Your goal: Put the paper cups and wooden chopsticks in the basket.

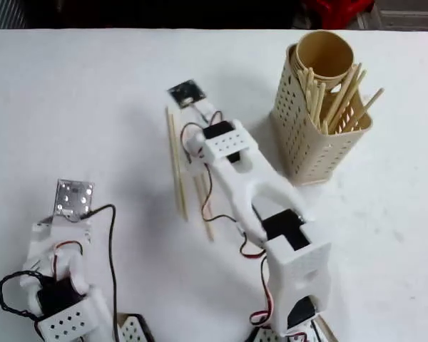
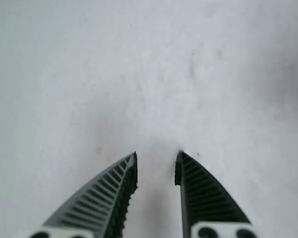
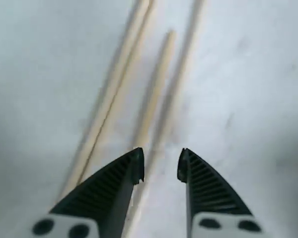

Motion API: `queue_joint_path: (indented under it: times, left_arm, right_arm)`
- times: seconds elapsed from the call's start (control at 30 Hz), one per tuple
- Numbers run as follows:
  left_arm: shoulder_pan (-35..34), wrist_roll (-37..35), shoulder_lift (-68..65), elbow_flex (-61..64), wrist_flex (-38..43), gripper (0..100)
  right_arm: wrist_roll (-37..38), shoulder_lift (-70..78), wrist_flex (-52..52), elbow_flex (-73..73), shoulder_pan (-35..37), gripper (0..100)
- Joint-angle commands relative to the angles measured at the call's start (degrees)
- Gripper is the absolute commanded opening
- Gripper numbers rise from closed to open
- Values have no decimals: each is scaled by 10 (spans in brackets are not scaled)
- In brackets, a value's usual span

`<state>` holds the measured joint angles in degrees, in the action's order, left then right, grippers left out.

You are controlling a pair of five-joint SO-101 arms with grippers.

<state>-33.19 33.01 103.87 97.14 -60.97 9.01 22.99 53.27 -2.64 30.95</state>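
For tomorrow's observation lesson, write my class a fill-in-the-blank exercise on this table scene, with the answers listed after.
1. The paper cups sit ____ the basket.
2. The basket's walls are dotted with small ____.
3. The right gripper hangs above loose chopsticks on the table with its jaws ____.
Missing words: inside; holes; open.

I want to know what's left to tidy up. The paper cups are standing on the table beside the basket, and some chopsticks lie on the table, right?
Not quite. The paper cups are stacked inside the basket, as the high view shows. Some chopsticks do lie on the table.
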Motion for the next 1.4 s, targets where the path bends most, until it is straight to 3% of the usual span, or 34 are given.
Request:
queue_joint_path:
  times: [0.0, 1.0, 1.13, 1.37]
  left_arm:
    - [-4, 3, 4, -2, -4, 142]
    - [-4, 3, 4, -2, -4, 142]
    - [-4, 3, 4, -2, -4, 142]
    - [-4, 3, 4, -2, -4, 142]
  right_arm:
    - [14, -29, -26, -4, 15, 118]
    - [15, 29, -62, -15, -49, 115]
    - [15, 29, -61, -18, -65, 9]
    - [15, 25, 5, -5, -65, 34]
